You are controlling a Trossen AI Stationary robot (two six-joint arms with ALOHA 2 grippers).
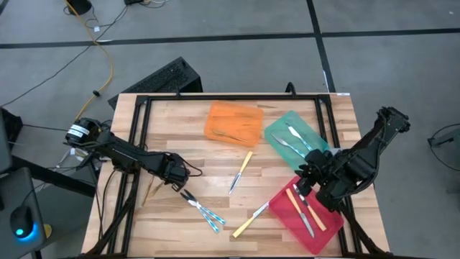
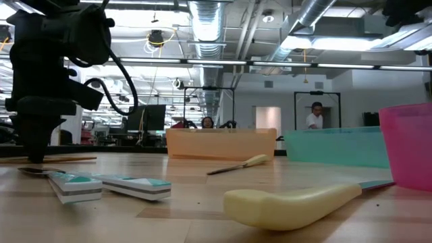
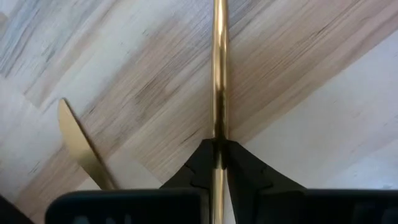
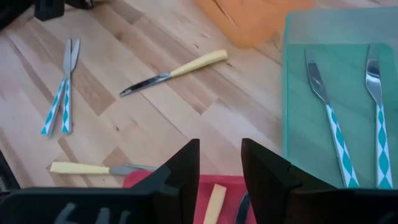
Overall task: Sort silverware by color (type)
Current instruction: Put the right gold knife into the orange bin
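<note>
Open-plan office/lab: exposed ceiling ducts (image 2: pixel 202 17) (monitors (image 2: pixel 145 116) behind).

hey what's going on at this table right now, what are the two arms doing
The robot is sorting silverware into coloured trays. The left gripper has shut on a gold utensil at the table's left side, with another gold piece beside it. The right gripper hovers open over the red tray, which holds yellow-handled pieces. The green tray has blue-handled ones. Two blue-handled utensils and two yellow-handled knives still lie on the wood.
</note>
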